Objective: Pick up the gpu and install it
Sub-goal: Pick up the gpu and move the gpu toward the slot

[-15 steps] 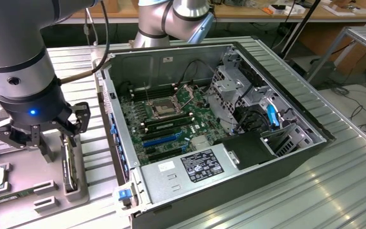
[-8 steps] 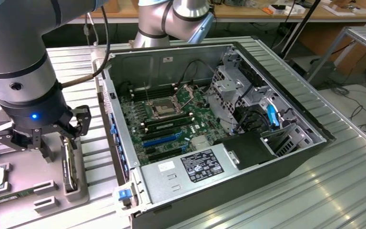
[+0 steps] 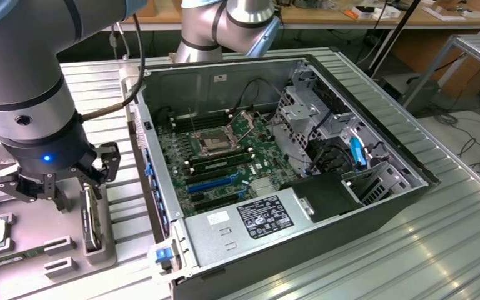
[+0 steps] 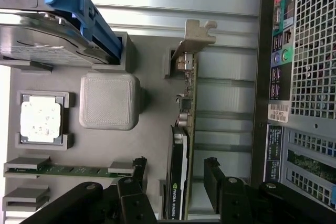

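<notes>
Ribbed metal table point(image 3: 440, 250), open computer case point(image 3: 365, 94) lying on it, motherboard up and its blue slots point(image 3: 210, 181) bare. Just beside the case, on the exterior view's left, a grey parts tray point(image 3: 123, 250) carries the gpu point(image 3: 90, 219), standing on edge in its cradle. The end effector point(image 3: 60, 187) hangs right over it. From the wrist view the end effector point(image 4: 176, 166) is spread wide, one finger on either side of the gpu point(image 4: 186, 108), neither touching, nothing held. The silver bracket point(image 4: 197, 38) sits at the far end of the card, tucked against a tray post. Now the risks, as I judge them: the card is blade-thin, so an off-centre squeeze could tip it in the cradle or let it slide out. A lift that isn't straight could snag that bracket on the post, on the card's side away from the case.
</notes>
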Controlling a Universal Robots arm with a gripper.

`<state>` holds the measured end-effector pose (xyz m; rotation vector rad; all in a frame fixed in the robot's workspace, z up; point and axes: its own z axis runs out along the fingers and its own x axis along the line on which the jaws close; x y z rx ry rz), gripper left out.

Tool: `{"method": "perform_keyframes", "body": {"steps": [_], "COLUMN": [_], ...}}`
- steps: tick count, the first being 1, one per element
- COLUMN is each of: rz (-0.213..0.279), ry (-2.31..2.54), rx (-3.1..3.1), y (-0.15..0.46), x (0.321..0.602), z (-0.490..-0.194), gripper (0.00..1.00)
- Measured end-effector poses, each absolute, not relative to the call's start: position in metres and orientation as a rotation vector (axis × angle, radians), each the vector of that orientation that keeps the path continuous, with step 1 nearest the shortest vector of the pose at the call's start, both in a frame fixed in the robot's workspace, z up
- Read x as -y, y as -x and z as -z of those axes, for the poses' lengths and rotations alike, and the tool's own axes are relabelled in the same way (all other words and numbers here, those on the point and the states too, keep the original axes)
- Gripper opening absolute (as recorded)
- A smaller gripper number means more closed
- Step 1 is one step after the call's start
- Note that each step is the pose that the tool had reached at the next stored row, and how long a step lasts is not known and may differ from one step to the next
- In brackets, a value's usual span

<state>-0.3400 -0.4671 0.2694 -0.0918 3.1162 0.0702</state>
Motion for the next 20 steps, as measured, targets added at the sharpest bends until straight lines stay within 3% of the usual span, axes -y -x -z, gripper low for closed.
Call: {"method": "perform_keyframes", "body": {"steps": [20], "rz": [-0.07], "ry": [0.092], "rx": [-3.116], "y": [0.34], "x": [0.468], "z": [-0.2609], "gripper": [0.56]}}
